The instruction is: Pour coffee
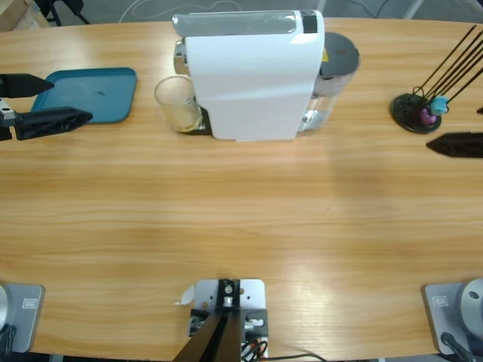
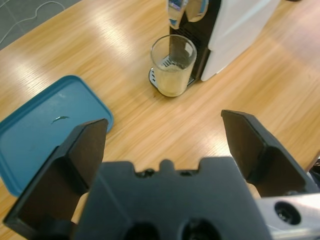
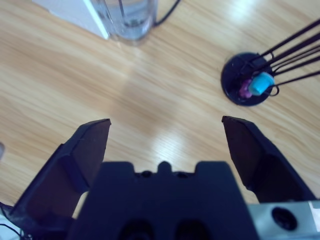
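Note:
A small clear glass tumbler (image 1: 179, 104) stands on the drip plate at the left end of the white coffee machine (image 1: 253, 75), under its spout. The coffee (image 2: 171, 82) is pale tan and fills much of the tumbler (image 2: 173, 62). My left gripper (image 1: 72, 100) hovers open and empty at the table's left edge, over the corner of a teal tray, well short of the glass. In the left wrist view its jaws (image 2: 164, 120) point toward the tumbler. My right gripper (image 1: 453, 127) is open and empty at the right edge, its jaws (image 3: 165, 120) over bare wood.
The teal tray (image 1: 94, 94) lies flat at the back left, under and beside my left gripper. A black wire capsule stand (image 1: 419, 113) holding a pink and a blue capsule sits at the back right, close to my right gripper. The machine's clear water tank (image 3: 127, 17) is at its right end.

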Robot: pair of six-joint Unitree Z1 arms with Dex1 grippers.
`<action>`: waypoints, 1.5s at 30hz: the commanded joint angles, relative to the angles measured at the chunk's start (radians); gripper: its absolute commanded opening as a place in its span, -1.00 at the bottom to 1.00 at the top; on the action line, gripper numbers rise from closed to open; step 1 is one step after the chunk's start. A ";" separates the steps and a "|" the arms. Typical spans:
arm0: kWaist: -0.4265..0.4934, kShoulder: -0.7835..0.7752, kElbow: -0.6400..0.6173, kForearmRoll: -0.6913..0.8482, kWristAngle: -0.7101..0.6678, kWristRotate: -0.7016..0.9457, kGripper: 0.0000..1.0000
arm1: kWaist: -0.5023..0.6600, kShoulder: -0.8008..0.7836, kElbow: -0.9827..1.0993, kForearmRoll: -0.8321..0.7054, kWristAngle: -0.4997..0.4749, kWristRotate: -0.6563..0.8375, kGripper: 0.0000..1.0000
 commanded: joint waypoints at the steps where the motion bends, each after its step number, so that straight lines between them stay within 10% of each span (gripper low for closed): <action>1: 0.030 0.038 -0.051 0.015 -0.041 0.008 1.00 | 0.007 -0.079 0.097 -0.069 -0.006 -0.015 1.00; 15: 0.046 0.130 -0.152 0.021 -0.121 0.042 1.00 | 0.007 -0.414 0.225 -0.173 0.010 -0.022 1.00; 45: 0.045 0.153 -0.128 0.010 -0.134 0.063 1.00 | 0.007 -0.197 0.171 -0.162 0.041 -0.028 1.00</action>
